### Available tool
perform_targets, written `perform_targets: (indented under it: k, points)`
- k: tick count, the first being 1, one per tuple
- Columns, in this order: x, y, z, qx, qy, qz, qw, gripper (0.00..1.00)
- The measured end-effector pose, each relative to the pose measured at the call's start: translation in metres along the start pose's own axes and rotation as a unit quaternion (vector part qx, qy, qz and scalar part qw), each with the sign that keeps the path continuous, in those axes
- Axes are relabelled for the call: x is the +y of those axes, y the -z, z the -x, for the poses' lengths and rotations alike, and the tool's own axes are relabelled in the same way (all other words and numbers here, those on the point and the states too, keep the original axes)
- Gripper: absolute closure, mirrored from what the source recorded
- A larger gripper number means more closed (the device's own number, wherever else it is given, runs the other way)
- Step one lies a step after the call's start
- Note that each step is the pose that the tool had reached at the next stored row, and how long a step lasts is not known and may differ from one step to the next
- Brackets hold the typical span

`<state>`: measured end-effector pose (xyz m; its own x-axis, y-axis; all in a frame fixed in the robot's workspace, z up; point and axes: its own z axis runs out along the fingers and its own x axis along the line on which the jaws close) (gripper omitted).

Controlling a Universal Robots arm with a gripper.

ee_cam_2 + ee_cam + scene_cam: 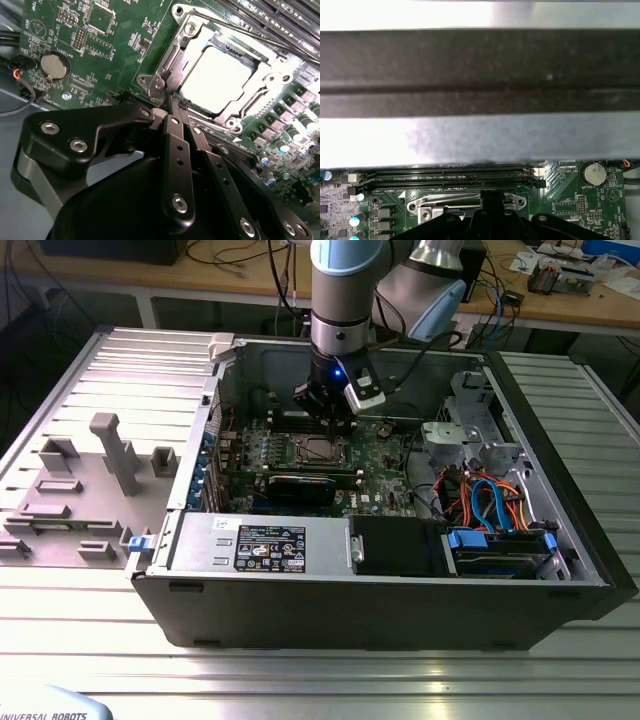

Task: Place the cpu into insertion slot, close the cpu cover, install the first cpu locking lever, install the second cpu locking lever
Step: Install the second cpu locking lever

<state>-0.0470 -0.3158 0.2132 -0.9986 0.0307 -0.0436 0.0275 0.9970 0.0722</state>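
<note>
— Item one, the arm: how did it stand?

— Near upright, reaching down into the open computer case (pixel 560 540); the gripper (pixel 176 102) was low over the green motherboard (pixel 115 45), its tips at the edge of the insertion slot (pixel 167 65); the fingers (pixel 175 150) were drawn together, nearly touching, with nothing visibly between them.

— Item two, the cpu?

— The cpu (pixel 216 80) lay flat in the slot, pale metal top upward; the cpu cover (pixel 272 80) was down around it, its cut-out framing the chip; a thin wire lever (pixel 220 27) ran along the slot's far side; in the exterior view the socket sat just under the gripper (pixel 326 425).

— Item three, writing?

— A white-and-black label (pixel 270 540) on the grey power supply box (pixel 200 545); print too small to read; board lettering likewise.

— Item four, containers?

— The case held the motherboard, a long black graphics card (pixel 300 487), a coin battery (pixel 54 66), black memory slots (pixel 450 176), and blue and orange cables (pixel 490 495) toward the exterior view's right; the case lay on a ribbed metal table (pixel 300 680).
</note>
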Motion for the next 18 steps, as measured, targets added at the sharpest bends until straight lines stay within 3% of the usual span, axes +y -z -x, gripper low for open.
perform_targets:
  k: [3,18]
  points:
    - [0.0003,0.0040,0.0002,0.0000,0.000,0.0000,1.0000,0.89]
    - [-0.0019,0.0045,0.0003,-0.0001,0.000,-0.0001,1.0000,0.89]
